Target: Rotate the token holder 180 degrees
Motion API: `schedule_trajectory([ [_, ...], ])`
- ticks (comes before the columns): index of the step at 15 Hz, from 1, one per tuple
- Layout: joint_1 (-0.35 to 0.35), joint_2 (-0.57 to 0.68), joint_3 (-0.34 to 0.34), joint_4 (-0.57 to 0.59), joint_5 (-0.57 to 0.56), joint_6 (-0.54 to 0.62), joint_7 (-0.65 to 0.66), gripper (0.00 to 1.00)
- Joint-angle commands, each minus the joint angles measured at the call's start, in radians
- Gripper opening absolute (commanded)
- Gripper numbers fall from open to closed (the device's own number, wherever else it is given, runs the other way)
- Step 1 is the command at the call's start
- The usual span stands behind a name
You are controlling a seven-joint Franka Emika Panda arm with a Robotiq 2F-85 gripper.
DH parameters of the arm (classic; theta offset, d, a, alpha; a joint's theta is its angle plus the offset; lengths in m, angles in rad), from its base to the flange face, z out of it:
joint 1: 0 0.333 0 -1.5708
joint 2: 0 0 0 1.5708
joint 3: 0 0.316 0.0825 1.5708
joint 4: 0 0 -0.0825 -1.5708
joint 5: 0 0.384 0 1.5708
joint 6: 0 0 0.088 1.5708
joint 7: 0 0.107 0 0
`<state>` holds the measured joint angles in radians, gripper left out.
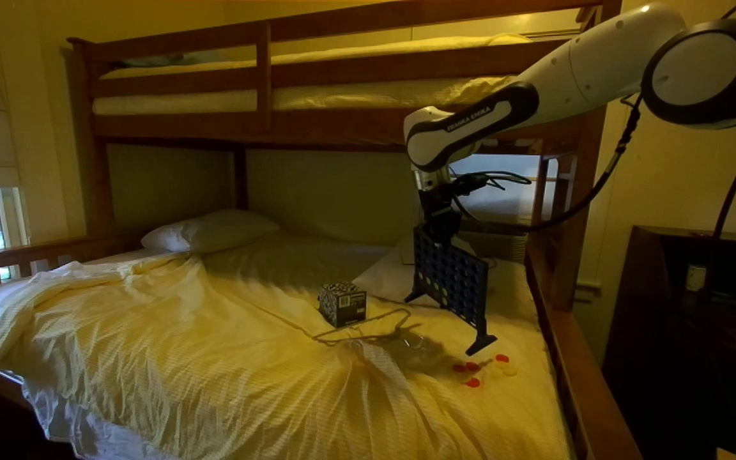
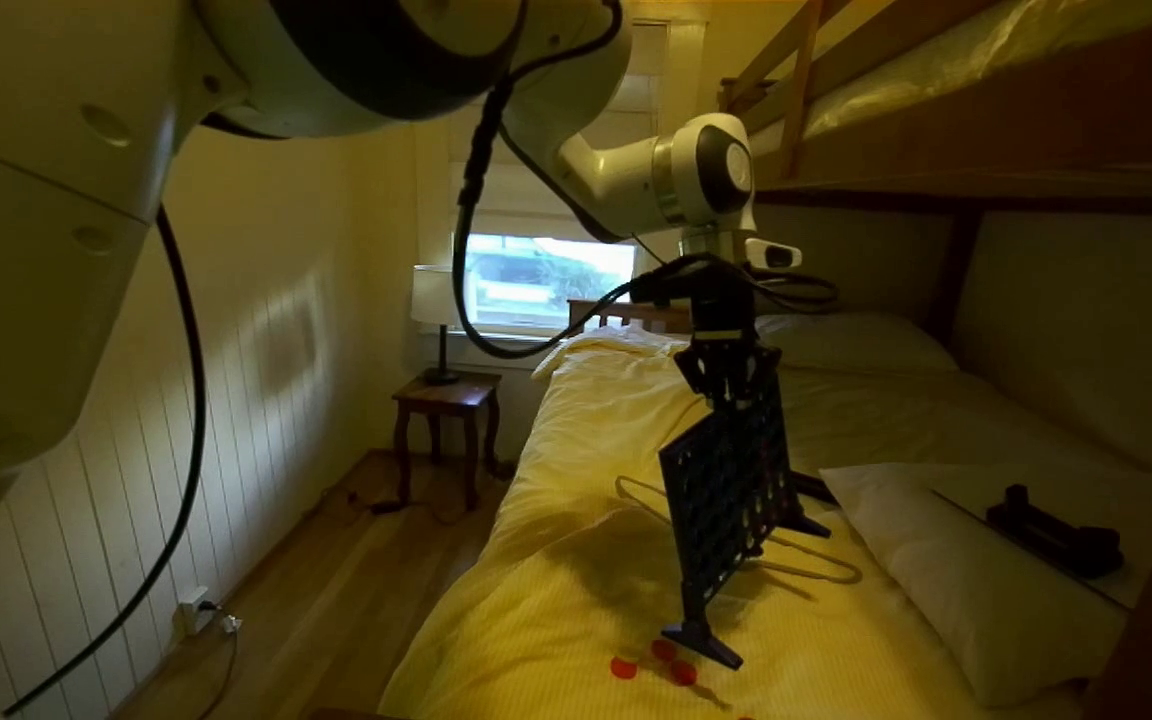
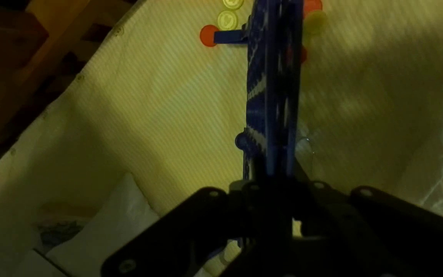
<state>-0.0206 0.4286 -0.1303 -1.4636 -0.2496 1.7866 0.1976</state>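
The token holder is a dark blue upright grid board with round holes and feet. It also shows in an exterior view, and from above, nearly edge-on, in the wrist view. My gripper is shut on its top edge toward one end, as also seen in an exterior view. In the wrist view the dark fingers press on both sides of the edge; the fingertips are hard to make out. The holder is upright and appears to hang a little above the bed, its shadow on the cover.
Red tokens and yellow tokens lie on the bed under one end. A dark box and a thin loop lie nearby. A pillow bears a black object. A wooden rail edges the bed.
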Motion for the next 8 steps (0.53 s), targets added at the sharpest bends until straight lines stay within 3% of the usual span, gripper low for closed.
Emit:
schedule_trajectory([
  [1,0.0,-0.034,0.017,-0.036,-0.08,0.018,-0.152,0.04],
  [8,-0.019,-0.051,0.043,-0.079,-0.147,0.082,-0.475,0.04],
])
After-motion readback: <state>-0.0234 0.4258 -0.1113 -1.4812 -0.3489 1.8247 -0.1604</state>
